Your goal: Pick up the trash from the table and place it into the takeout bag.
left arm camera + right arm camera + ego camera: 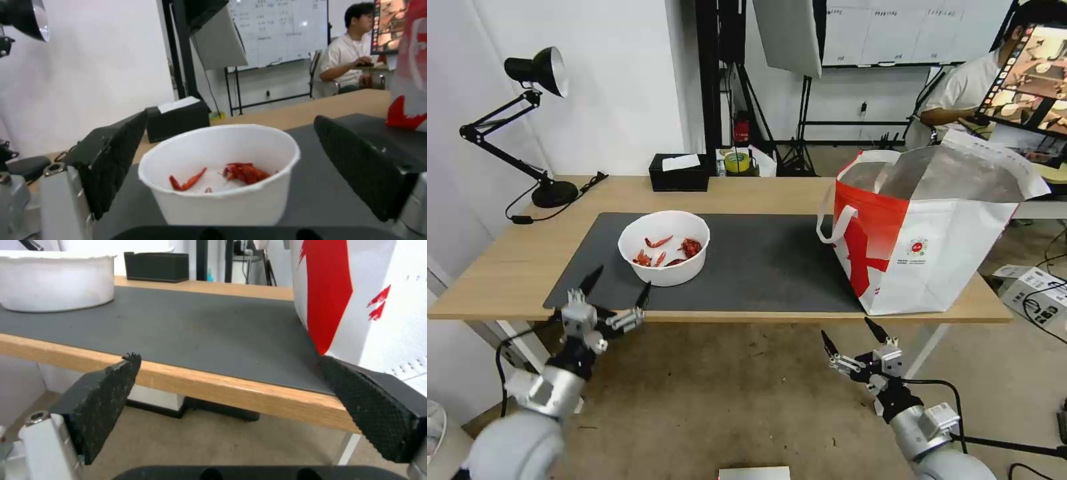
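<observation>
Nearest the camera, the right gripper (848, 339) is hanging in front of the bench's front edge, off the floor, its fingers (100, 400) spread wide and gripping nothing. Through the right wrist view, the bench (213, 385) edge and the grey mat (186, 326) are lying straight ahead, with the bag (378, 296) rising at one side.

The left gripper (619, 285) is hovering at the front edge of the bench (500, 267), its black fingers (111, 156) also splayed wide and holding nothing. Its tips are pointing at the bowl (664, 247), which is sitting just beyond them on the mat (760, 260), toward the robot's left. In the left wrist view the bowl (222, 173) is appearing between the two fingers without touching either. Red scraps (667, 250) are lying in the bottom of the bowl.

To the robot's right, the bag (934, 233) is standing upright and open at the mat's right end, foil lining showing, a white strap hanging on its red side and a small red logo facing front. Bowl and bag are standing well apart.

At the bench's far edge, a black tissue box (679, 172) is sitting, and a black lamp (527, 127) is standing at the far left corner.
</observation>
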